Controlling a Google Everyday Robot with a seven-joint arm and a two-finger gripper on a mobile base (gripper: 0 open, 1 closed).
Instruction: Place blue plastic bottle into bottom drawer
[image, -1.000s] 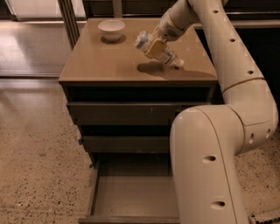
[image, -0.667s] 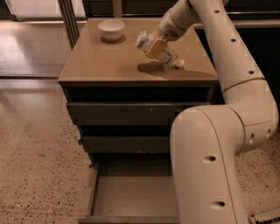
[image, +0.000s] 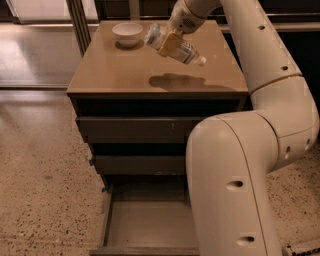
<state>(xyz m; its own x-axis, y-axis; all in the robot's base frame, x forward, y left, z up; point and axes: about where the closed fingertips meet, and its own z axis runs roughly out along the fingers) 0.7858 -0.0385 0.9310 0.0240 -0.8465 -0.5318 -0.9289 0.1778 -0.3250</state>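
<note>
Above table (image: 115, 70) | gripper (image: 168, 40) fingers (image: 171, 46) clamped on tilted blue plastic bottle (image: 187, 51) | risk: tilt lets it slip, missing bottom drawer (image: 147, 225)

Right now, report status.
Pincer above cabinet top, shut on blue plastic bottle. Bottle tilted, airborne. Bottom drawer open below. White bowl apart, rear left.

Overall light: warm and rather dim (a yellowish indoor tint).
Brightest part: the floor (image: 35, 50) at the upper left.
Shadow: the gripper (image: 170, 43), above the front half of the table top (image: 110, 75), clamps the bottle (image: 189, 51); together they throw one soft dark patch on the wood below.
Glare: a pale sheen beside that patch.
Dark parts: the bottom drawer (image: 150, 225) lies in dull shade.
</note>
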